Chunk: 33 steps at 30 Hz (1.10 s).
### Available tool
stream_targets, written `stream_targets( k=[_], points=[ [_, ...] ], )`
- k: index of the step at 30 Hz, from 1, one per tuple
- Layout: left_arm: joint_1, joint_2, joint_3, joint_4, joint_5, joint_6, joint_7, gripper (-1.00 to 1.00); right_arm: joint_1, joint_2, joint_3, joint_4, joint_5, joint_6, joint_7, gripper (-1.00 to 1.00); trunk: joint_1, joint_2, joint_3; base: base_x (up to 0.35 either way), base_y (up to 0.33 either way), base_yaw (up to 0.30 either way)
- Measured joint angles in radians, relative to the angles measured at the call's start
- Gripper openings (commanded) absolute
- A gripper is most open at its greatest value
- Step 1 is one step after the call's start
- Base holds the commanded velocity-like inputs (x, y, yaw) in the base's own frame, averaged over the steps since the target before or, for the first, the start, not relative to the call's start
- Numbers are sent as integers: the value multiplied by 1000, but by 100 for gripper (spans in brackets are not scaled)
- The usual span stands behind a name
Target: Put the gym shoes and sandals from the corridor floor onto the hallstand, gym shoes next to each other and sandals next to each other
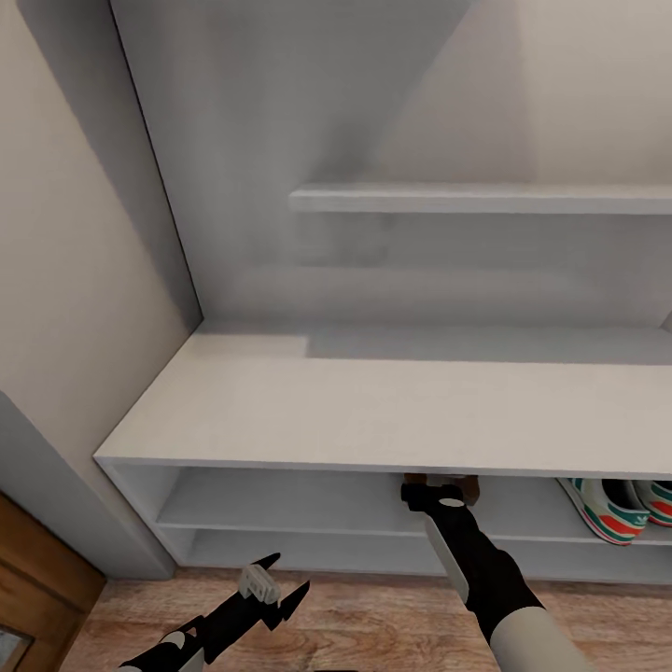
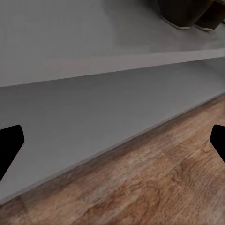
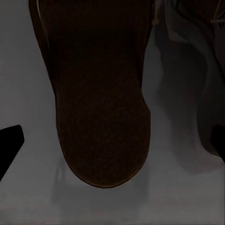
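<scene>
1. Under the bench top of the hallstand, at lower centre of the head view, the right gripper reaches into the upper open shelf, where a dark brown sandal peeks out beside it.
2. From the right wrist view, the sandal lies sole-flat on the shelf, rounded end toward the camera. Both black fingertips sit at the picture's outer edges, so the jaws are spread wide with the sandal's rounded end between them, not gripped; I judge the sandal released.
3. Further right on the same shelf, at the head view's lower right, the two gym shoes stand side by side.
4. Near the bottom left of the head view, the left gripper hovers over the wood-plank floor, fingers apart and empty. Its wrist view shows dark sandal shapes at the top edge.
5. To finish well, draw the right arm straight back, level, so no finger catches the sandal or the bench edge.
6. Check that the sandals sit adjacent; the right wrist view is too dark to tell.
</scene>
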Motion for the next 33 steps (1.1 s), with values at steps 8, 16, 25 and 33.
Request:
stream_targets(
  k=[8,16,25,33],
  points=[
    [0,0,0,0,0,0,0,100,0,0,0,0,0,0,0,100,0,0,0,-89,0,0],
    [0,0,0,0,0,0,-1,100,0,0,0,0,0,0,0,100,1,0,0,-312,0,0],
    [0,0,0,0,0,0,-1,100,0,0,0,0,0,0,0,100,1,0,0,-337,0,0],
    [0,0,0,0,0,0,-1,100,0,0,1,0,0,0,0,100,1,0,0,-339,0,0]
  ],
)
